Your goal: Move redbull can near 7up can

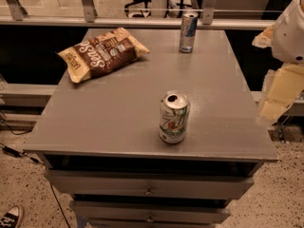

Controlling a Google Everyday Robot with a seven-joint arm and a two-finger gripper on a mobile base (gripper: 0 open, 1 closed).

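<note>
The redbull can point(188, 32) stands upright at the far edge of the grey table point(118, 113), right of centre. The 7up can point(174, 117) stands upright near the front edge with its top opened, well apart from the redbull can. My arm comes in at the right edge of the view, and the gripper point(271, 109) hangs off the table's right side, level with the 7up can and away from both cans. It holds nothing that I can see.
A brown chip bag point(101, 52) lies at the far left of the table. Drawers point(149, 189) sit below the table's front edge. A railing and a glass wall run behind the table. A shoe point(10, 217) shows at the bottom left on the floor.
</note>
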